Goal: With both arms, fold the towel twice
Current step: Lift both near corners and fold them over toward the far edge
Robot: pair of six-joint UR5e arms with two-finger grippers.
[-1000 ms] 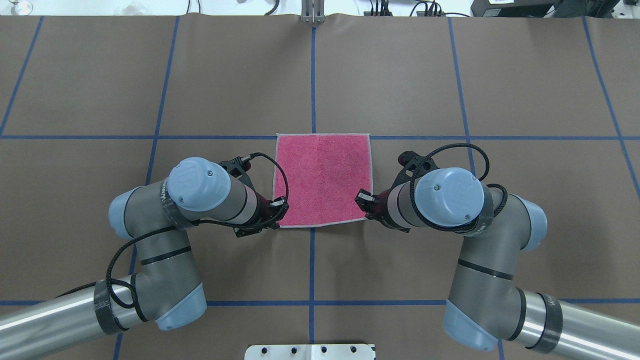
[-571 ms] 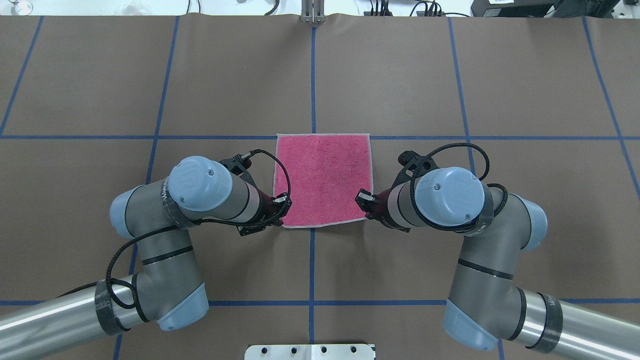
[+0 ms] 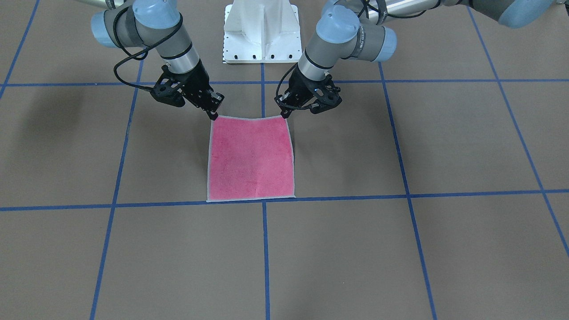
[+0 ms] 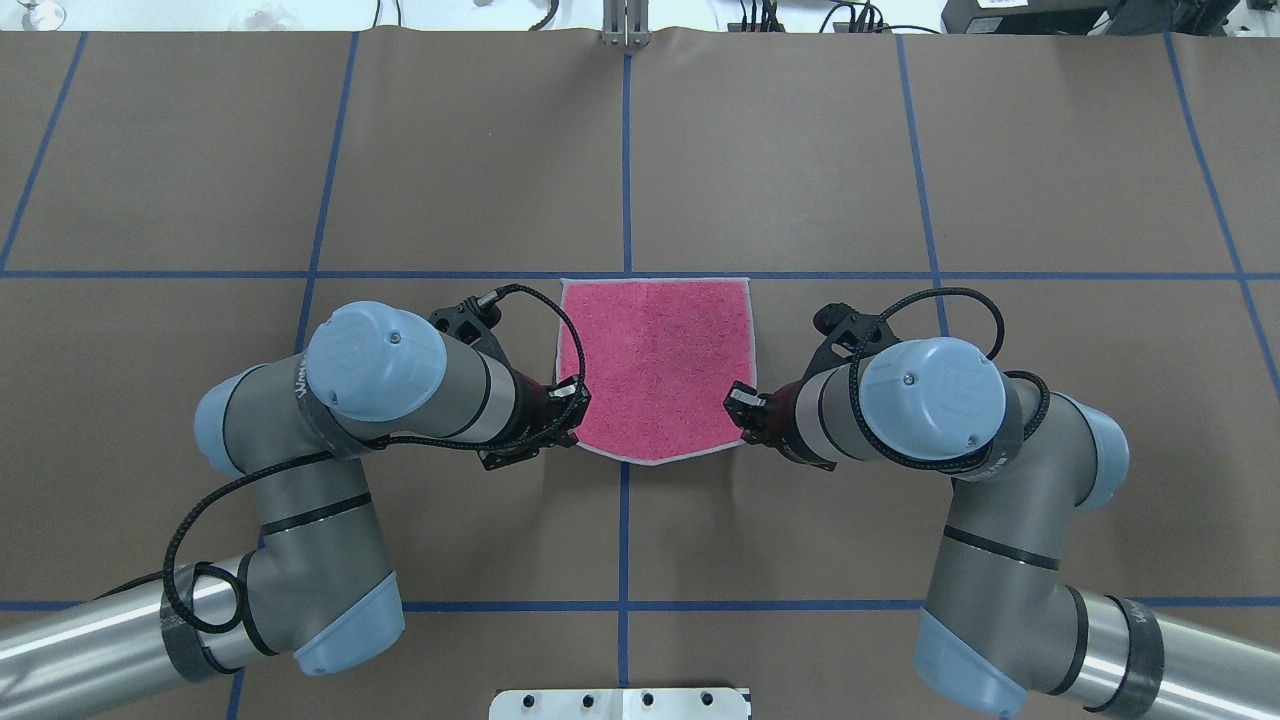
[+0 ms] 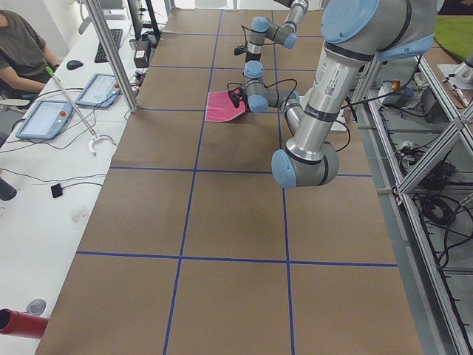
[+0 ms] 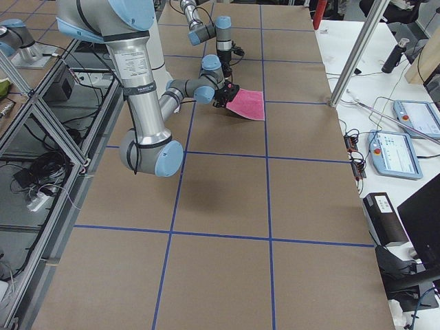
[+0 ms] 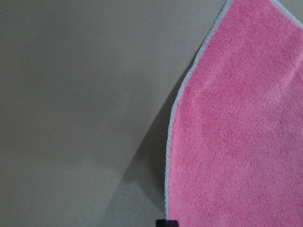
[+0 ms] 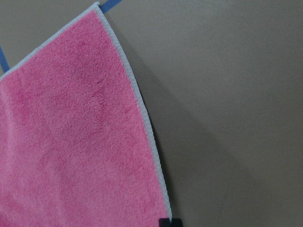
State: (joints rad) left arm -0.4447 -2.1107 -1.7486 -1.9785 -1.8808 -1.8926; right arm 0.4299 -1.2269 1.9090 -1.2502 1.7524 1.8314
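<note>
Since a second ago the left near corner of the towel [image 4: 655,365] has joined the right one up off the bench [image 4: 800,150], with the left claw [image 4: 574,418] and right claw [image 4: 738,408] each pinched on one. It sits mid-bench, pink face up and roughly square with no clear long side. Its far edge lies flat along the blue line [image 4: 400,274].

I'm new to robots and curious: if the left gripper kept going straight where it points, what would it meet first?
The towel: the left gripper pinches its near corner, tilted down and inward. Past that, probably the brown table just below, though the height is hard to judge.
</note>
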